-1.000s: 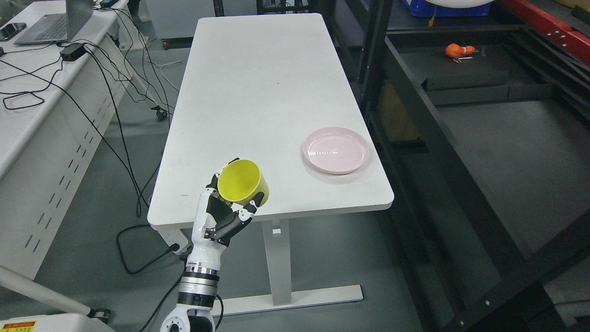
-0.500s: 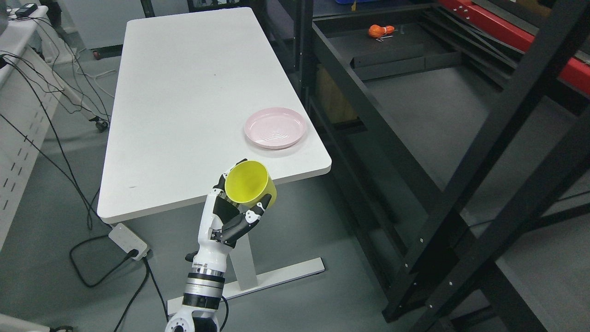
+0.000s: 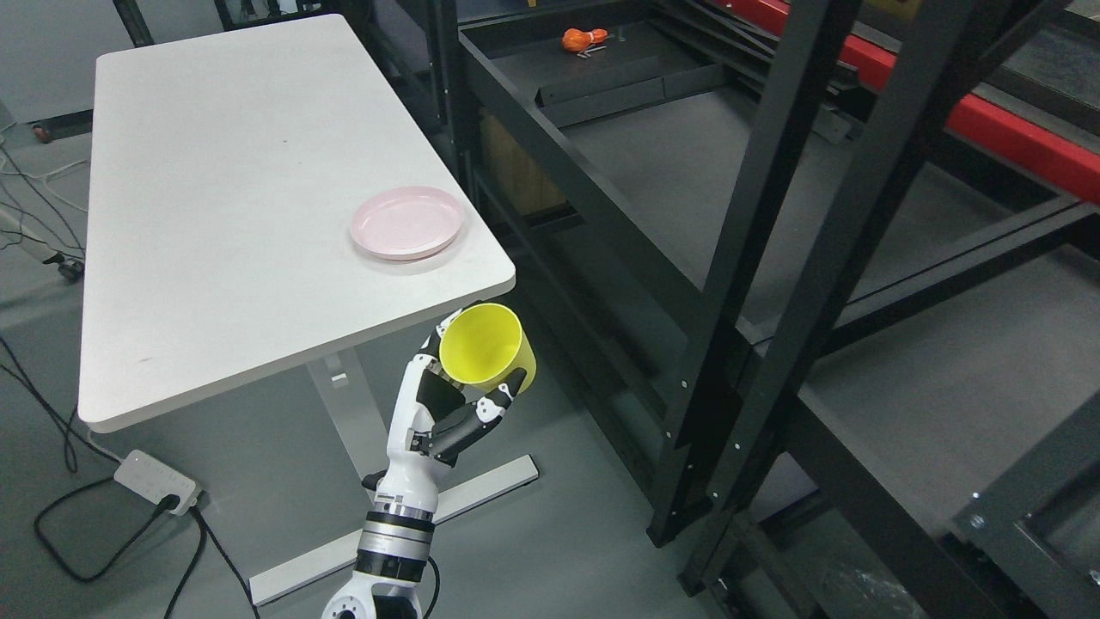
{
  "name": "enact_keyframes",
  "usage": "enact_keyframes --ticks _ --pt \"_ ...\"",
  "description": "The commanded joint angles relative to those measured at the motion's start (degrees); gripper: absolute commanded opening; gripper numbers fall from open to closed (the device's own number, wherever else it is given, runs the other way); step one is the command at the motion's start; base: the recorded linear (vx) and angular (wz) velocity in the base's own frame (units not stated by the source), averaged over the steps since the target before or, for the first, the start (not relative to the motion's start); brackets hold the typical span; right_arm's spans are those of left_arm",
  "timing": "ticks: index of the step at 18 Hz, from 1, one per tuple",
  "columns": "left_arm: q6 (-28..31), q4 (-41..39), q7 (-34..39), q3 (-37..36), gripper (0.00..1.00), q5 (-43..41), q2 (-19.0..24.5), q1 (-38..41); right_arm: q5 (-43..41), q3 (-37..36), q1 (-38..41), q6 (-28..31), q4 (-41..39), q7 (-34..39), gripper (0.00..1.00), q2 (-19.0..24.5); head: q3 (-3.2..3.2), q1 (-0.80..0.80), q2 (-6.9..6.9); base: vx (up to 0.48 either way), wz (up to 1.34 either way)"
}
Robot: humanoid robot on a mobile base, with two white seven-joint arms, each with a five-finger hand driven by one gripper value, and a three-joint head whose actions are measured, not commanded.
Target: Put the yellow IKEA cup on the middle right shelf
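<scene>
The left hand [image 3: 451, 404] gripped the yellow plastic cup [image 3: 486, 348] in its curled fingers, tilted, just off the white rectangular bench's [image 3: 215, 189] near corner, beside the black metal shelf [image 3: 773, 198].

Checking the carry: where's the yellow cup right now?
In the head view the yellow cup is held in the left hand, low and centre, just off the white table's near right corner and left of the black shelf rack.

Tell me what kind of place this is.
Probably a lab or workshop, not a home: black metal shelving with a red beam, a plain white desk on a bare grey floor, and a power strip with loose cables beneath it.
</scene>
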Motion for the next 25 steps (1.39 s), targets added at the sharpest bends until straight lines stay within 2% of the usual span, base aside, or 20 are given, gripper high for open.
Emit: enact_keyframes --ticks 1,25 --pt "0.0 -0.2 0.0 -2.4 0.0 0.0 1.0 0.0 -1.4 1.0 0.6 0.0 0.0 -12.3 0.99 -1.0 0.0 0.0 0.0 -0.099 -0.33" --pt "-0.8 -0.7 0.0 -5.0 0.0 0.0 1.0 -0.6 -1.4 1.0 0.6 0.0 0.0 -12.3 0.99 -1.0 0.0 0.0 0.0 -0.122 -0.49"
